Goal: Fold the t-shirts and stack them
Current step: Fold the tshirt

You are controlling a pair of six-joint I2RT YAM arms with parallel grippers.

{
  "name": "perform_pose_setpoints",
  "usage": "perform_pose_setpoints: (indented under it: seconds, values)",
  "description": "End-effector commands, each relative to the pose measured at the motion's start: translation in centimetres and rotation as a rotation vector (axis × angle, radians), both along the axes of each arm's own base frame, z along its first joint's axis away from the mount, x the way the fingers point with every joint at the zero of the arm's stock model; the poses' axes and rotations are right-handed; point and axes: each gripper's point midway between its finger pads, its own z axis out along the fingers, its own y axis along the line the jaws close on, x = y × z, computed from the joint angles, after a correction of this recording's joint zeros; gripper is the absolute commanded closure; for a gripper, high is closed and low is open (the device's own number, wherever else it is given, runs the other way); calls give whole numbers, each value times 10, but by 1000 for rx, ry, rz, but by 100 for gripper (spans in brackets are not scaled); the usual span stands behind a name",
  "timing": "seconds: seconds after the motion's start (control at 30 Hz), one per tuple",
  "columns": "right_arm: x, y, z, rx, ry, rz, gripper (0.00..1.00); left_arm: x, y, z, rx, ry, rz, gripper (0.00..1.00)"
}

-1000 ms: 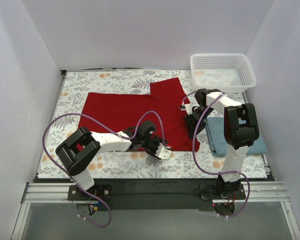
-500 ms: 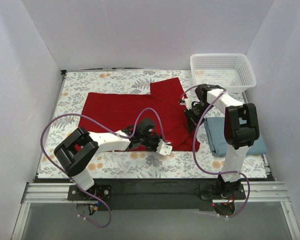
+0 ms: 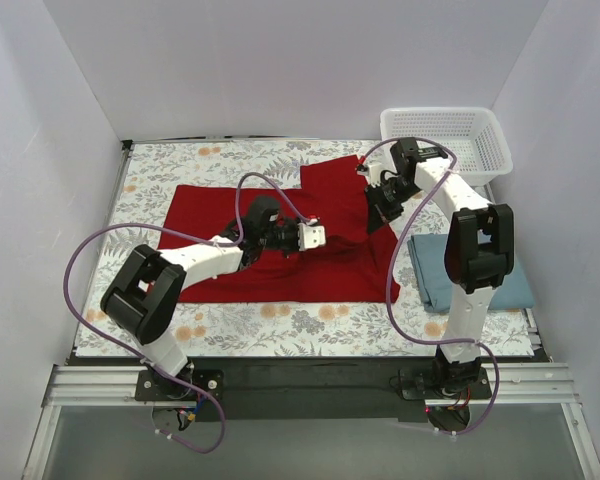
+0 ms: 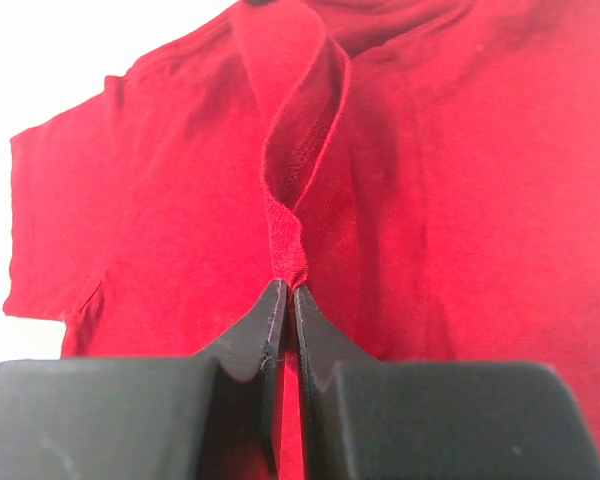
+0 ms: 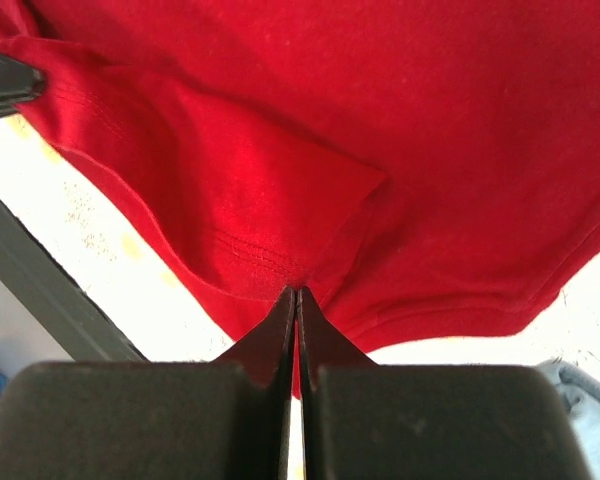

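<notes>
Red t-shirt, one; blue-grey t-shirt, one; white basket, one.

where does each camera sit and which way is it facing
Top external: above and behind the bases, looking down on the table; both arms show.
Left wrist: on the left arm, facing along the left gripper, shut on a red t-shirt fold.
Right wrist: same on the right gripper, shut on the shirt's edge.
All three share the red t-shirt.

A spread t-shirt lies mid-way across the desk; a folded t-shirt lies right of it, a basket behind that.
</notes>
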Motion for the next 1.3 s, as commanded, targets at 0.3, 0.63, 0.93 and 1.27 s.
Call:
perform_pose_setpoints:
  seconds: [0.3,0.63,0.93,1.27]
  values:
    - [41,21,18,62,-93,-22,99,40,10,17,-80,-25,77,100]
    - [52,25,15,48,-114,-25,99,56,13,4,-79,-5,121,100]
    - [71,29,9,26,-149,-44,99,71,22,-8,-70,-12,183,100]
    - [79,30,-10,-46,-153,-68,92,87,28,-23,-51,49,263,83]
